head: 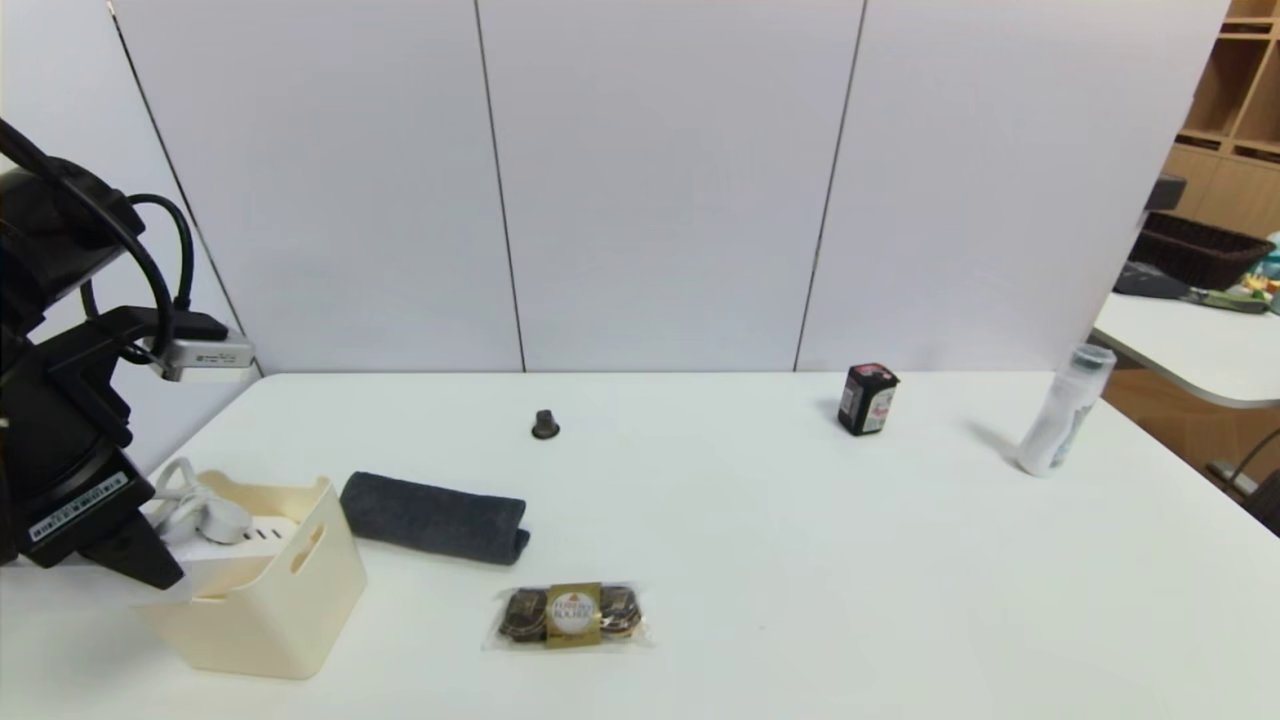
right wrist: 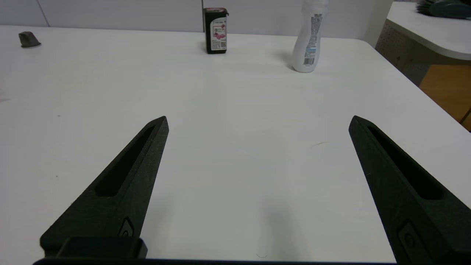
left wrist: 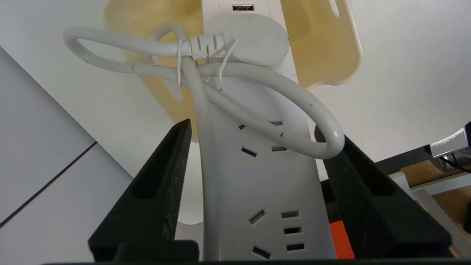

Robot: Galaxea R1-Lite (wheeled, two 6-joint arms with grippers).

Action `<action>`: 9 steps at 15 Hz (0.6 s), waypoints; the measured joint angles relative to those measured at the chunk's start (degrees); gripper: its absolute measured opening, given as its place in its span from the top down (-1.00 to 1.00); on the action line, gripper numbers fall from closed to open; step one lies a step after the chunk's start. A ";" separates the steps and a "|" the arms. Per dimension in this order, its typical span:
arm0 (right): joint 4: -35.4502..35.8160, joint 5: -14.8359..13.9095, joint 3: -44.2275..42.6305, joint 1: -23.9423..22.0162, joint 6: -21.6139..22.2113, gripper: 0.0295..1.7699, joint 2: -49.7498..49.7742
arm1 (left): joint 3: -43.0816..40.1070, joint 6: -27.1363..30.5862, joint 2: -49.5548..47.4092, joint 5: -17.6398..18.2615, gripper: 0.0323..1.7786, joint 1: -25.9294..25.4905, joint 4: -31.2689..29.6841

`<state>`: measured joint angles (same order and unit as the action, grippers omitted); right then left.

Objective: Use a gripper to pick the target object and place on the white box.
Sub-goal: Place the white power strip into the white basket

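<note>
The white power strip [head: 245, 540] lies across the rim of the cream-white box [head: 270, 610] at the table's front left, its bundled cord and round plug [head: 222, 520] on top. My left gripper [head: 160, 565] sits at the strip's near end. In the left wrist view the strip [left wrist: 257, 184] runs between the two black fingers of the left gripper [left wrist: 254, 129] out over the box [left wrist: 320, 48]; a gap shows beside one finger, so the jaws stand open around it. My right gripper [right wrist: 257, 119] hovers open over bare table, out of the head view.
A rolled dark grey towel [head: 435, 517] lies right of the box. A chocolate pack [head: 570, 615] is at the front, a small dark capsule [head: 545, 424] mid-table, and a black carton [head: 866, 399] and white bottle [head: 1062, 425] at the far right.
</note>
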<state>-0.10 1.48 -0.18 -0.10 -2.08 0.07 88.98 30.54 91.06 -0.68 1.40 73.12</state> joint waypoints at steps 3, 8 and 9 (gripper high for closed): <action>0.00 0.00 0.00 0.00 -0.02 -0.91 0.00 | -0.11 -0.02 -0.11 0.06 -0.55 0.00 0.02; 0.00 0.01 0.00 0.00 -0.02 -0.91 0.00 | 0.44 -0.02 -0.46 0.71 -0.72 0.00 0.04; 0.00 0.01 0.00 0.00 -0.06 -0.91 0.00 | 0.46 -0.04 -0.61 0.93 -0.74 0.00 0.00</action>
<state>-0.10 1.49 -0.18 -0.10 -2.15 0.07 89.44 30.50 90.45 0.24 1.40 73.12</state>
